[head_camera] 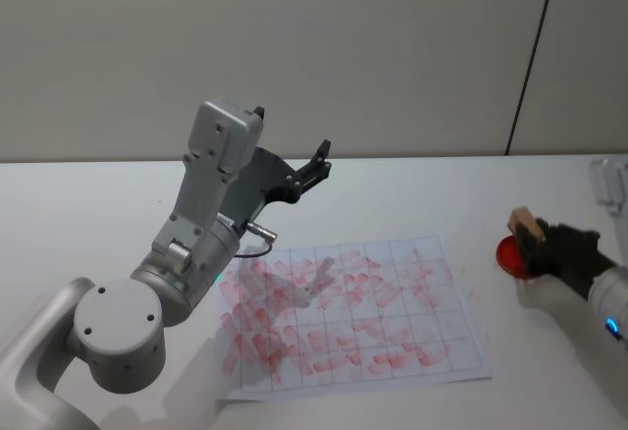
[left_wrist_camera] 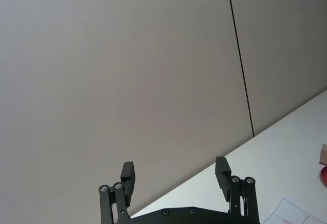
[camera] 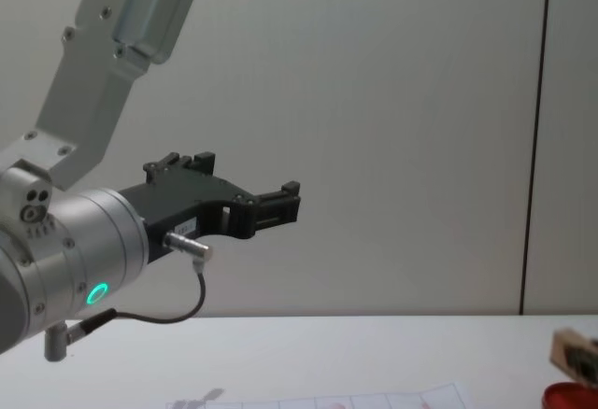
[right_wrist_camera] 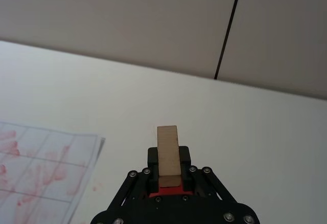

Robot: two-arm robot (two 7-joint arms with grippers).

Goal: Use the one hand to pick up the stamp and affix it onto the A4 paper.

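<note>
With the right gripper (right_wrist_camera: 169, 158) fingers (right_wrist_camera: 153, 157) clamped on the stamp (right_wrist_camera: 167, 139) over the red pad (head_camera: 508, 257), just right of the paper (head_camera: 355, 314), it should lift straight, carry it left level and press squarely down, while the left gripper (left_wrist_camera: 176, 175) hangs raised and open.

A white desk (head_camera: 88, 214) is seen. An A4 paper (head_camera: 353, 322), covered in red marks, is laid flat on it; a round red ink pad (head_camera: 507, 255) is set apart, right of the paper.
</note>
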